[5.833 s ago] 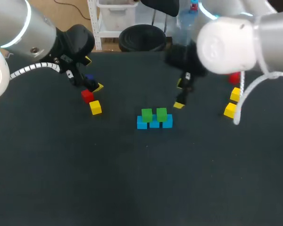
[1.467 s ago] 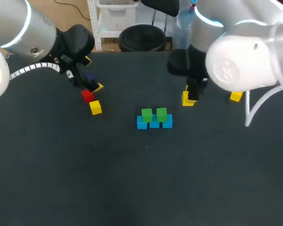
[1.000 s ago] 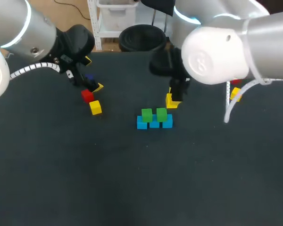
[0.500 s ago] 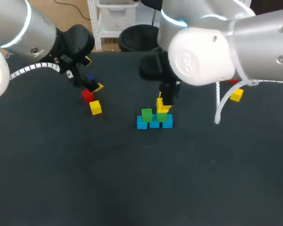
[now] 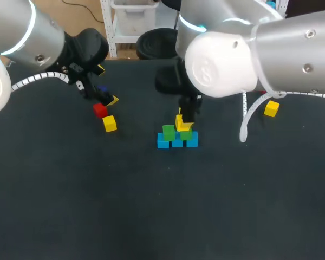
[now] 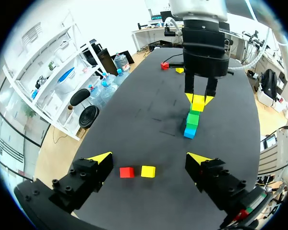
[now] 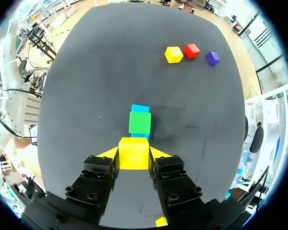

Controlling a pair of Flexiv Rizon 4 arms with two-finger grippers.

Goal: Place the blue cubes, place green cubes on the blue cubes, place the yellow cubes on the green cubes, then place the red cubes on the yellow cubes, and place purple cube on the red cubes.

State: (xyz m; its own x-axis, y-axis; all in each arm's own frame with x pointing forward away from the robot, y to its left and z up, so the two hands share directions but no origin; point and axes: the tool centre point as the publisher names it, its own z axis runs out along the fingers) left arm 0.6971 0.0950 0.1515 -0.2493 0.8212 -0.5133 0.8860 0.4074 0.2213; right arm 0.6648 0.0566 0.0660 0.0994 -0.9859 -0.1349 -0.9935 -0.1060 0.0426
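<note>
Centre frame: right jaws, clamped on a yellow cube [image 5: 182,124], hang just above the green cubes [image 5: 168,132]; released off-centre, it could topple them; left jaws gape empty.

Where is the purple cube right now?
In the head view the purple cube lies on the left of the table, just behind the red cube and close by the left gripper; a yellow cube sits in front of the red one.
</note>
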